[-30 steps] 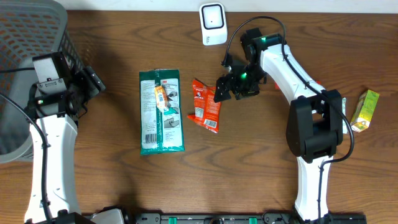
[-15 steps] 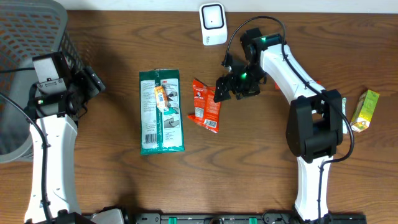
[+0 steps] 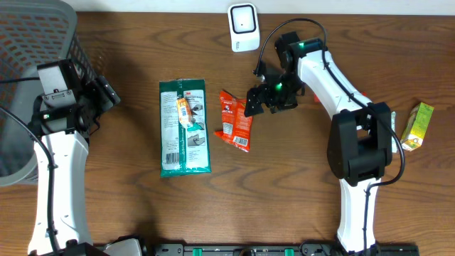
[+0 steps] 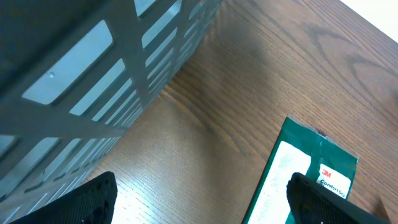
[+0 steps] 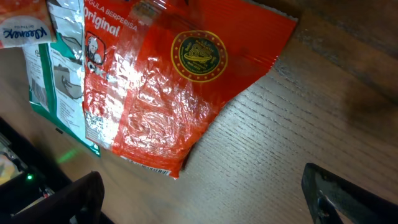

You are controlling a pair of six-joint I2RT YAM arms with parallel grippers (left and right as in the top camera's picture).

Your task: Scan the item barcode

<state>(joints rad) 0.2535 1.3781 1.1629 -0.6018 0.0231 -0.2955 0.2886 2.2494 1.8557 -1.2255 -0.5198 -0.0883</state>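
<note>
just beside the wide-spread right gripper [image 3: 254, 100] lies the red snack packet [image 3: 234, 121].

The right claw [image 5: 202, 198] has spread its jaws a little wider.

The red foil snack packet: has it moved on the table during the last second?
No. The red foil snack packet lies just as before, beside the green flat plastic packet.
</note>
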